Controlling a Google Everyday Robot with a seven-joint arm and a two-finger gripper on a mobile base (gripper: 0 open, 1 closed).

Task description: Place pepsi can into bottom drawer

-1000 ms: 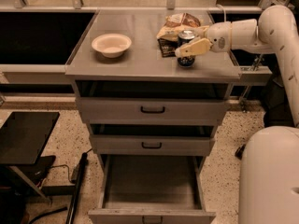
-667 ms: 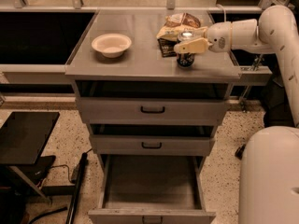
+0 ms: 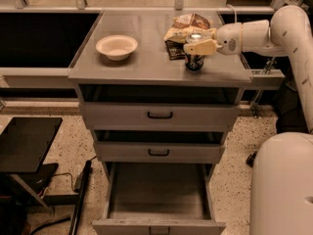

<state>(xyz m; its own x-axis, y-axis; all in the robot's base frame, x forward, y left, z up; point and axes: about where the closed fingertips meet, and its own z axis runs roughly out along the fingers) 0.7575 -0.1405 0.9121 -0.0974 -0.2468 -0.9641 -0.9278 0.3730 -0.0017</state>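
Note:
The pepsi can (image 3: pixel 194 58) stands upright on the cabinet top near its right front, dark with a silver top. My gripper (image 3: pixel 199 46) reaches in from the right at the end of the white arm and sits around the can's upper part, partly covering it. The bottom drawer (image 3: pixel 157 189) is pulled out below, and its flat grey interior has nothing in it.
A tan-and-brown snack bag (image 3: pixel 188 26) lies just behind the can. A white bowl (image 3: pixel 117 46) sits on the left of the top. The two upper drawers (image 3: pixel 160 115) are shut. The robot's white base (image 3: pixel 283 185) stands at the right, and a black stand (image 3: pixel 27 141) at the left.
My gripper has stayed almost in place at the can's upper part and has been closing. The can has stayed in place on the top.

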